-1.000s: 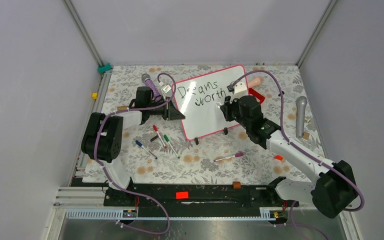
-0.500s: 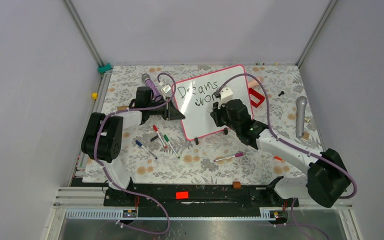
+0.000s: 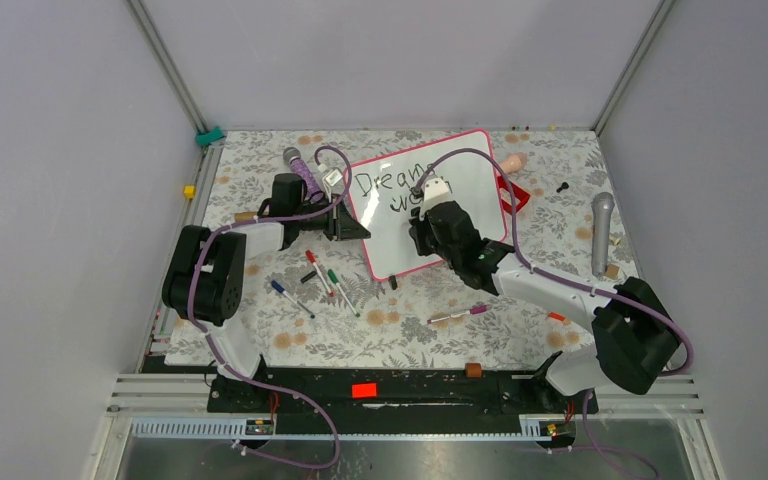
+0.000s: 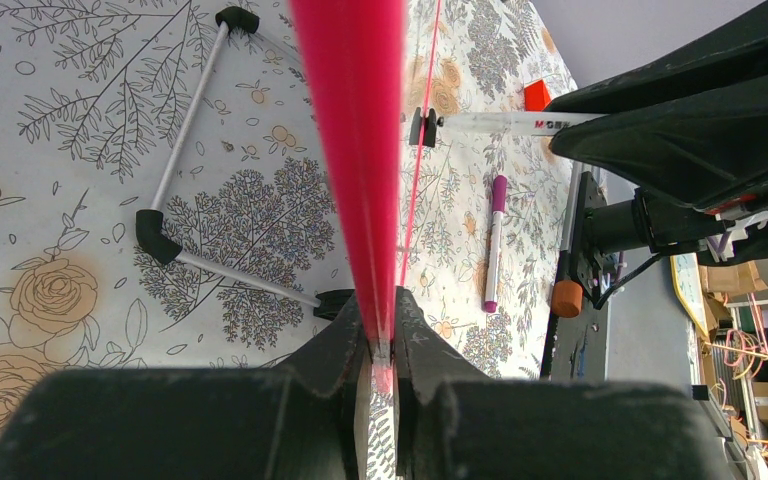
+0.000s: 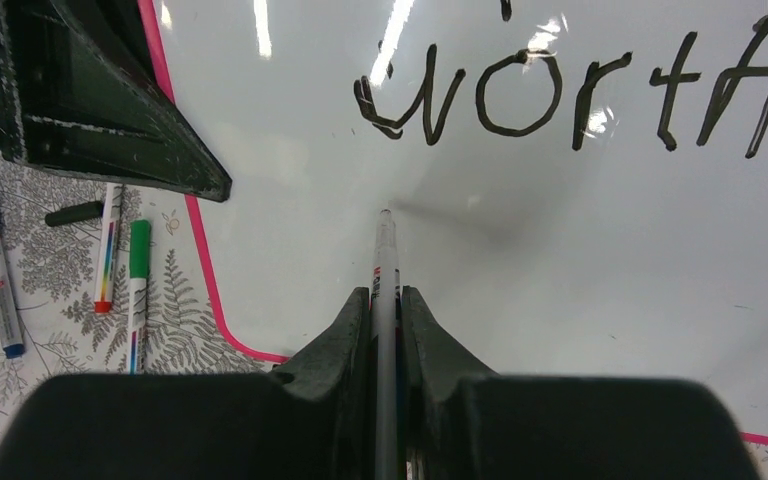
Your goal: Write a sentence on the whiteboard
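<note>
Right wrist view puts the whiteboard (image 5: 580, 260) directly ahead of the right gripper (image 5: 386, 300). Its jaws are clenched on a marker (image 5: 385, 270). The marker's tip sits at the glossy surface just below the "w" of "worth", the one whole word of the sentence (image 5: 560, 95) that we see here. We cannot tell whether the tip presses on the board. The line above "worth" is cut off at the top of this view.

In the left wrist view, the left gripper (image 4: 380, 340) pinches the board's pink frame (image 4: 350, 120) between almost closed jaws. The frame runs away from the lens as a blurred red band, so we see little of the white face.

From the top external view, the board stands propped up over the flowered table, with the left gripper at its left edge and the right one in front of its face. The right arm (image 3: 520, 280) reaches over it and hides the end of "Dreams" and most of "worth".
</note>
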